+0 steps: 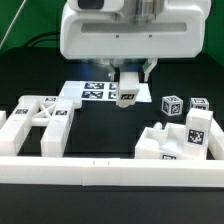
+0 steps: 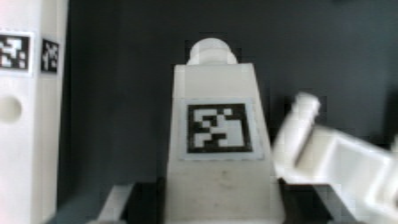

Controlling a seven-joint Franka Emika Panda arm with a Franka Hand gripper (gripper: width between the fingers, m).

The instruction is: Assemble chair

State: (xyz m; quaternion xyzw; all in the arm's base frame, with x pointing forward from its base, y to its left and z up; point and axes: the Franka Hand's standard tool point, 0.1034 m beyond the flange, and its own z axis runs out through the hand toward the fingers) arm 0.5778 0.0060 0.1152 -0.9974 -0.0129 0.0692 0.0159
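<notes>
Under the arm, mid-counter: hand (image 1: pixel 128 86), fingers closed on a white post (image 1: pixel 127 97); nothing else held.
Post, attitude: hangs tip-down from the hand, roughly upright in the exterior view. In the wrist view its long axis runs straight out from between the fingers, tag face to the camera, rounded tip farthest away.
Post, height: how far the lower end is from the counter (image 1: pixel 100 130), if at all, cannot be told; nor can contact.
Post, neighbours: in front of the marker board (image 1: pixel 92 92), covering part of that board's exterior-view right half.
Cluster of chair parts (image 1: pixel 40 122): on the exterior view's left, well apart from the hand, nearer the camera than the post.
Notched block (image 1: pixel 185 142): on the exterior view's right, well apart, also nearer the camera.
Pair of small tagged pieces (image 1: pixel 171 104): exterior view's right, side by side behind the notched block, about level with the post.
Governing relation: the post sits between the cluster and the notched block, so any seating means carrying it sideways and toward the camera, probably with the long axis kept vertical. Which part receives it cannot be told.
Blurred white shape (image 2: pixel 338 150): near the post in the wrist view; identity unclear.
Surface: black, matte, flat; a long white rail (image 1: pixel 100 172) bounds the near edge.
Room: green backdrop (image 1: pixel 12 20) behind the arm.
</notes>
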